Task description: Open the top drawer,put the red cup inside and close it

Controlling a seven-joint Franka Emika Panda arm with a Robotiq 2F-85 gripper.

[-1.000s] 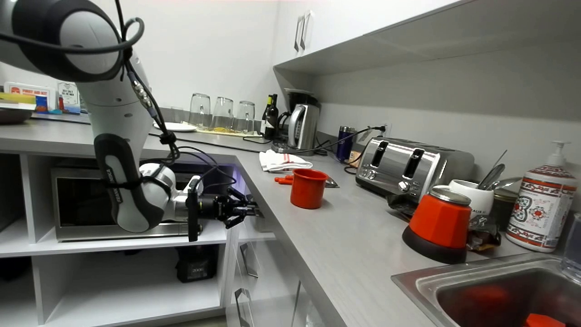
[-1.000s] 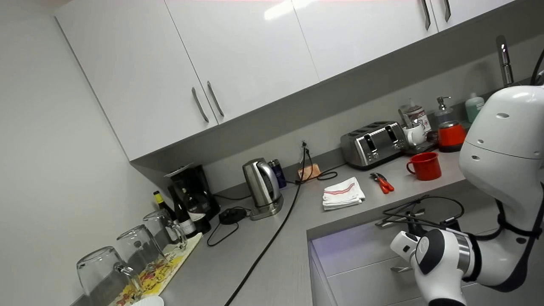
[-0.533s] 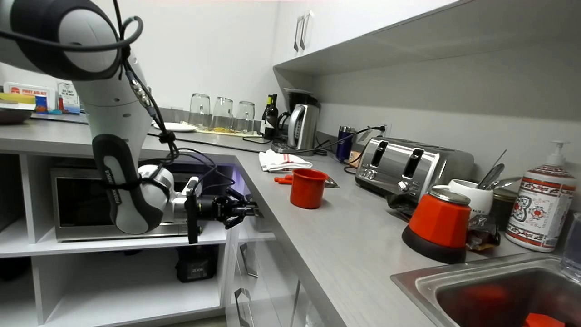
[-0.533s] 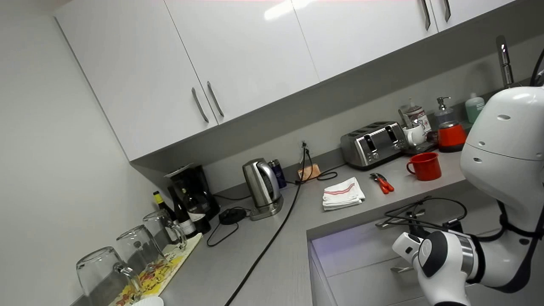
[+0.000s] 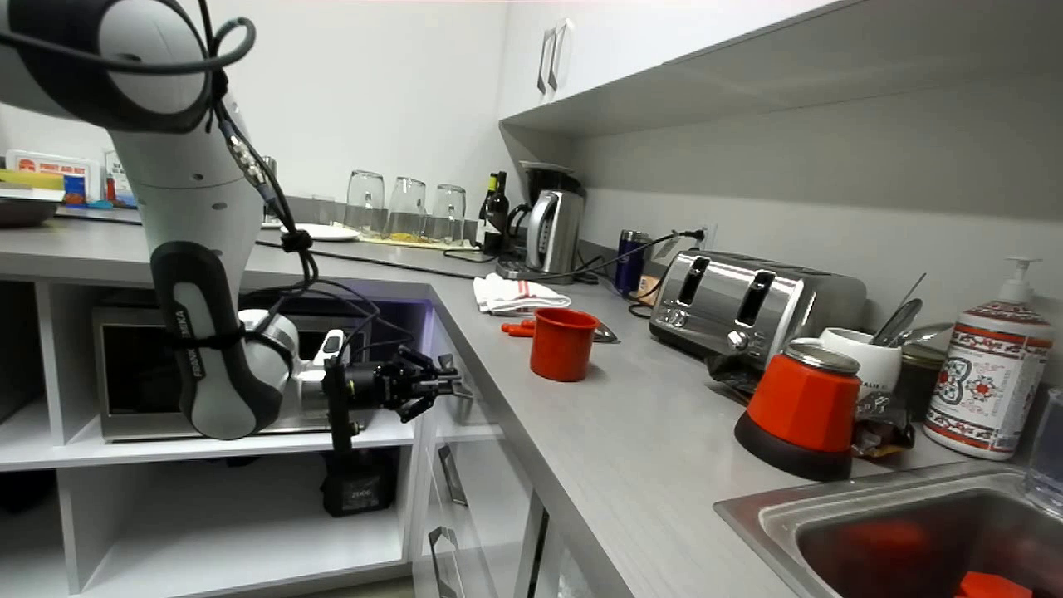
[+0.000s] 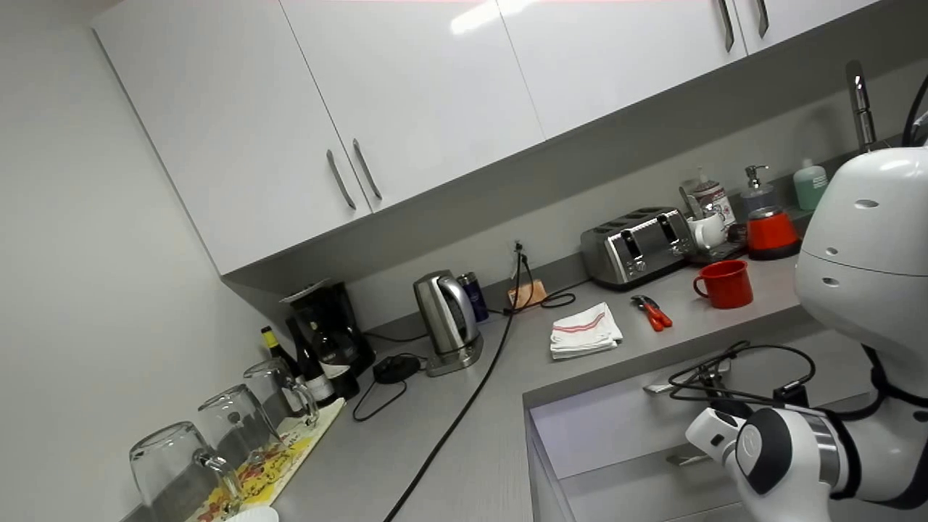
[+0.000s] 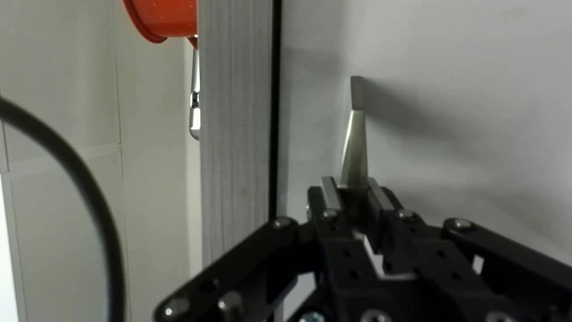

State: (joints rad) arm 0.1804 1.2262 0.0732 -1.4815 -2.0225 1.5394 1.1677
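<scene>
In the wrist view, the slim silver bar handle (image 7: pixel 355 147) of the flat-fronted white top drawer (image 7: pixel 447 67) was held by the jaws. The squat red cup (image 6: pixel 728 285), cut off there but shown whole in an exterior view, was set upright on the grey, faintly grained bench (image 6: pixel 486 449), below glossy white cabinets (image 6: pixel 420 94).
</scene>
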